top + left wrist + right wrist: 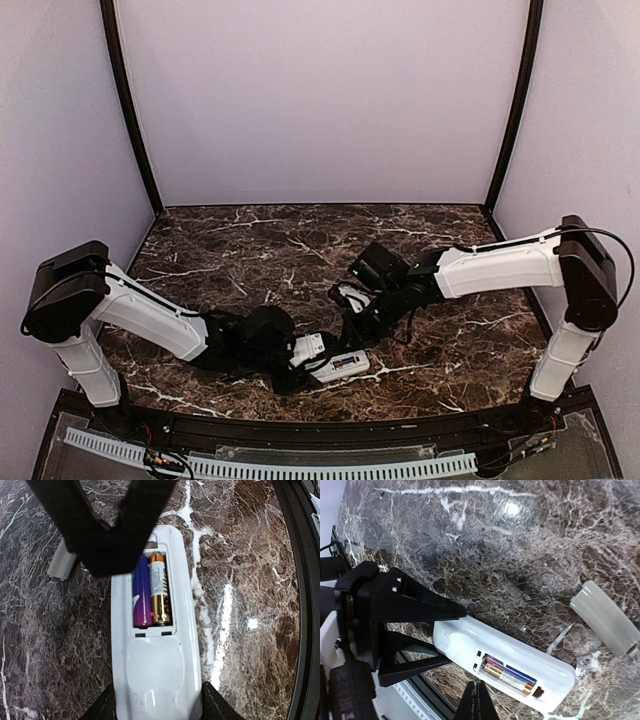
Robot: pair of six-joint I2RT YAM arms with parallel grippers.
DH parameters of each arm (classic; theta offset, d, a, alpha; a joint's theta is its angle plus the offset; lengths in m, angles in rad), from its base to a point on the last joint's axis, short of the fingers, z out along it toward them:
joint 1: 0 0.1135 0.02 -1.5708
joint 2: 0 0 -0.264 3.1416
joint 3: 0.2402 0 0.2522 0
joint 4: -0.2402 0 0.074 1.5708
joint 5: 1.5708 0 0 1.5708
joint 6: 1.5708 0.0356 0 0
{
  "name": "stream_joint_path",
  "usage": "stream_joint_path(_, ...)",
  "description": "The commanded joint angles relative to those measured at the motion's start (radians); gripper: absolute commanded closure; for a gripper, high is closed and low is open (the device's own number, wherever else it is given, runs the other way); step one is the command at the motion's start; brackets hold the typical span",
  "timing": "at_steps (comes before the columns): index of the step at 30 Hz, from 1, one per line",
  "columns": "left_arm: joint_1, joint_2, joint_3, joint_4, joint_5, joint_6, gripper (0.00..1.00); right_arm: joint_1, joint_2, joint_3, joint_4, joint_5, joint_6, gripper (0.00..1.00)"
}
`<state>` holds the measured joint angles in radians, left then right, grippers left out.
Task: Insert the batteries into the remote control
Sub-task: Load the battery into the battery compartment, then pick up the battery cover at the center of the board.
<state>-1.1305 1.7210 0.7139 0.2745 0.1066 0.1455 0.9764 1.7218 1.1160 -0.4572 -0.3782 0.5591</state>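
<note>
Clamps the remote control by its sides at one end with the left gripper, jaws roughly half apart. Rests it back-up on the marble table, both batteries side by side in the open compartment. Poises the right gripper pinched fully closed on nothing, tips over the compartment's end, near the loose grey cover.

A white rectangular plastic remote control is laid face down on the dark marble counter, rear compartment uncovered; two slim batteries, one purple, one gold, are seated inside side by side.
</note>
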Motion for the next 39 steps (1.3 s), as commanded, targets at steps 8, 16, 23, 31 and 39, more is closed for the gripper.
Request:
stream_joint_path(8,-0.003,-0.016,-0.001,-0.082,-0.028,0.012,0.57,0.017,0.113,-0.082,0.073,-0.029,0.017,1.0)
stream_joint_path(16,-0.003,-0.024,0.006,-0.094,-0.028,0.012,0.53,0.018,0.078,-0.029,-0.018,0.023,-0.019,1.0)
stream_joint_path(23,-0.003,-0.09,0.009,-0.106,-0.02,0.014,0.22,-0.03,-0.07,0.091,-0.111,0.066,-0.128,0.84)
stream_joint_path(31,-0.002,-0.177,0.009,-0.113,0.019,0.008,0.08,-0.198,-0.028,0.227,-0.279,0.119,-0.565,0.36)
stream_joint_path(39,0.003,-0.337,-0.042,-0.114,-0.025,-0.048,0.06,-0.199,0.047,0.197,-0.243,0.206,-1.005,0.33)
